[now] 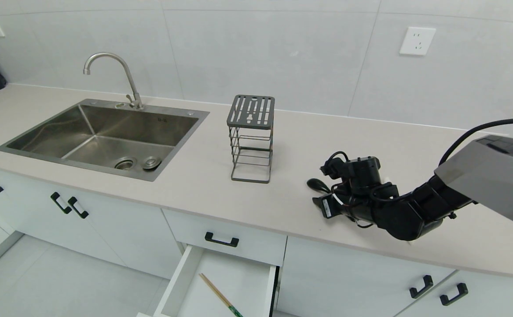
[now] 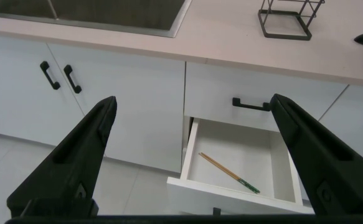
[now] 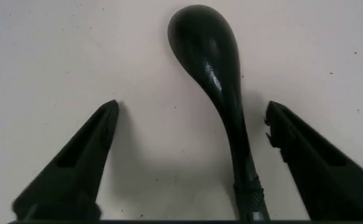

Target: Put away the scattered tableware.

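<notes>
A black spoon (image 3: 221,93) lies flat on the pale countertop (image 1: 283,145); its bowl (image 1: 316,185) pokes out left of my right gripper. My right gripper (image 3: 190,168) hangs low over it, open, with the spoon's handle between the two fingers, nearer one of them and touching neither. My left gripper (image 2: 193,162) is open and holds nothing, hovering in front of the cabinets over the open drawer (image 2: 274,162). A pair of chopsticks (image 2: 229,173) lies inside that drawer, also the chopsticks (image 1: 221,296) in the head view.
A dark wire utensil rack (image 1: 251,138) stands mid-counter, left of the spoon. The steel sink (image 1: 102,136) with its tap (image 1: 111,75) is at the far left. Closed cabinet doors and a shut drawer (image 1: 223,240) lie below the counter.
</notes>
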Controlling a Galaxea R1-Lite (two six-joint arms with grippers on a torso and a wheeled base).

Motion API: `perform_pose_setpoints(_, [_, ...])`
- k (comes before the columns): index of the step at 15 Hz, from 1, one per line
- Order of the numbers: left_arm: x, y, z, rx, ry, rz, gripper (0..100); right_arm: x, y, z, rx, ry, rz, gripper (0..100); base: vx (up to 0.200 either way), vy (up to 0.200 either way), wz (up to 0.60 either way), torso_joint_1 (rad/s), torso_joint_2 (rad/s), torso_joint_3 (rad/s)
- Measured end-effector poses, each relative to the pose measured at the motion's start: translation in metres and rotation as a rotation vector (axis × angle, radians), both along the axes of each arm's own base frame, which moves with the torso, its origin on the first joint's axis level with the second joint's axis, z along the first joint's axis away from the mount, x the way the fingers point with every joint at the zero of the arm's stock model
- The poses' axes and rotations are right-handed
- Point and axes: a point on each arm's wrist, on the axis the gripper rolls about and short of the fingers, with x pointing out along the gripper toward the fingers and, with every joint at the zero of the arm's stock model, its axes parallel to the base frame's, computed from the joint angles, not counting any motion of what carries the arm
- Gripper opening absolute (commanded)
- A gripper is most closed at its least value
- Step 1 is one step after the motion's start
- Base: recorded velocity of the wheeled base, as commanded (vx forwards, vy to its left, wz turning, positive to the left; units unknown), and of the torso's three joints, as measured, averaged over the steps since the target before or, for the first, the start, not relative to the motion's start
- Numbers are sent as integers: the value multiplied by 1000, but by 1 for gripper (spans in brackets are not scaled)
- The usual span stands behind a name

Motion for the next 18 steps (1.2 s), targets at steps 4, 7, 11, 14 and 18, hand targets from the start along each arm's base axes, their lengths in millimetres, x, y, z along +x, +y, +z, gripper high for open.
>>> perform_pose_setpoints(4, [0, 0, 0, 0, 0, 0, 100, -2, 2, -4, -7, 9, 7, 0, 0, 0, 0, 0, 0, 0])
perform_pose_setpoints(7, [0, 0, 0, 0, 1, 0, 100, -4, 10, 1, -6, -4, 31, 0, 0, 0, 0, 0, 0, 0])
perform_pose_setpoints(11, [0, 0, 0, 0, 1, 0, 100, -11, 19, 17, 15, -51, 60, 0, 0, 0, 0, 0, 0, 0])
perform_pose_setpoints(14, [0, 0, 0, 0, 0, 0, 100, -21, 24, 26, 28, -78, 83, 0, 0, 0, 0, 0, 0, 0])
perform_pose_setpoints(18, [0, 0, 0, 0, 0, 0, 100, -47, 41, 34, 41, -92, 157, 0, 0, 0, 0, 0, 0, 0])
